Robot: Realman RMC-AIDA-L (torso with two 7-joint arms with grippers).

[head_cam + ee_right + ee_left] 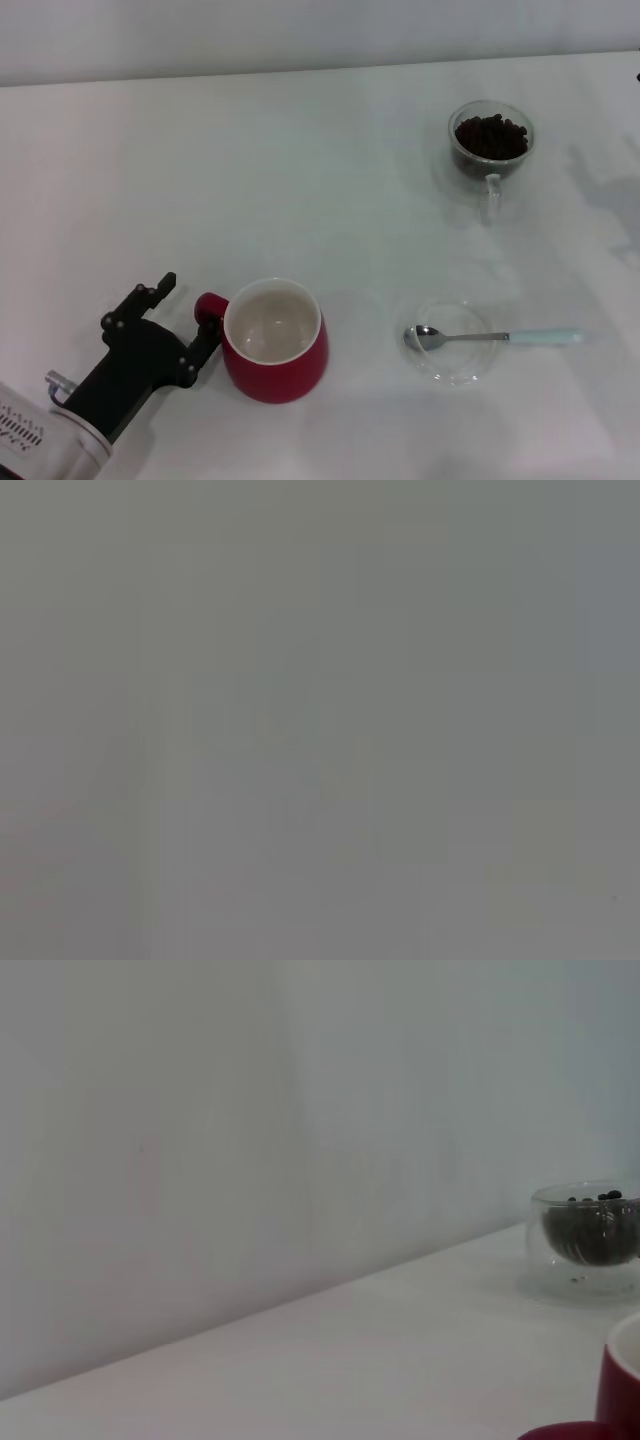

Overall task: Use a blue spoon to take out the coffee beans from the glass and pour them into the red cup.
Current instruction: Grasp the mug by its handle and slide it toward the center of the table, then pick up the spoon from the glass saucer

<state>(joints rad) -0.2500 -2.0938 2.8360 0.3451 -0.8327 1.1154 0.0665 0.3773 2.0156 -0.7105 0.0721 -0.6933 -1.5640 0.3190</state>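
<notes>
A plain white tabletop (300, 200) fills the head view, with a pale wall along the top edge. The blue spoon (490, 337) lies at the lower right of the frame, its metal bowl resting on a flat clear glass saucer (452, 342) and its pale handle reaching out toward the right edge. Nothing is holding it. The glass (490, 142) stands at the upper right, well apart from the spoon, and the coffee beans (491, 136) sit heaped inside it. The red cup (273, 340) is at the lower centre, its white inside bare of beans as far as I can see.

My left gripper (183, 318) sits at the lower left, just beside the cup's red loop handle; one black finger stands free to the left and the other is right against the handle, so the gripper is partly open and has hold of nothing. Whether it touches the handle I cannot say.

So I judge the task barely begun: spoon not picked up, no beans scooped, none poured (all of it is left).

My right gripper is nowhere in the head view, and its wrist view gives only a flat grey field. The left wrist view shows the glass and a cut-off sliver of the red cup at the frame's right edge.
</notes>
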